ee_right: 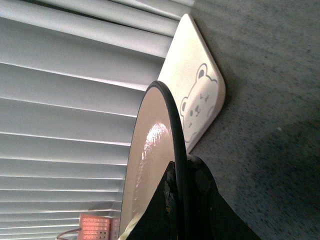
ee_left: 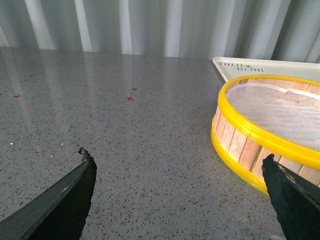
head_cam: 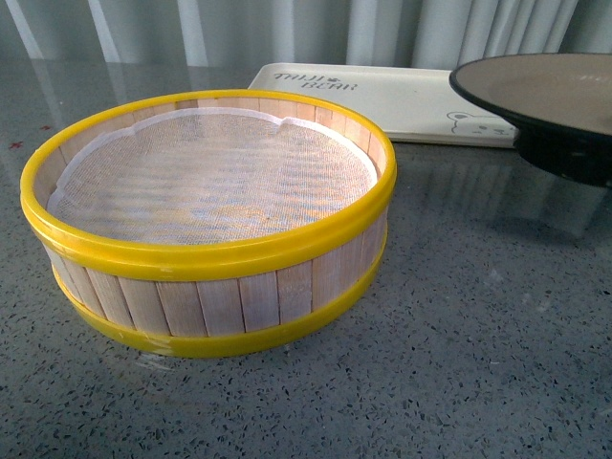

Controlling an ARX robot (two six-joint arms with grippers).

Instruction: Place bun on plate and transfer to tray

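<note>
Closest in the front view is the grey speckled table (head_cam: pixel 478 382), filling the bottom of the frame. On it, left of the middle, sits a round wooden steamer basket with yellow rings (head_cam: pixel 220 296). Inside it there is only a white mesh sheet (head_cam: pixel 210 172).

In the left wrist view, the left gripper (ee_left: pixel 176 155) is spread wide open. One black finger (ee_left: pixel 65 195) is at the lower left and the other at the lower right. Only bare table lies between them, and the basket is at the right edge.

At the upper right of the front view is the wide round plate with a black rim and a tan inside (head_cam: pixel 555 81). The right wrist view shows the right gripper (ee_right: pixel 182 167) pinching the plate's black rim between its dark fingers (ee_right: pixel 205 200). I cannot tell if the plate touches anything under it.

Behind the basket and the plate, at the top middle, lies the flat cream-white tray with dark letters and a little bear (head_cam: pixel 402 100). The plate covers its right end. Farthest back hangs a pale folded curtain (head_cam: pixel 287 29).
</note>
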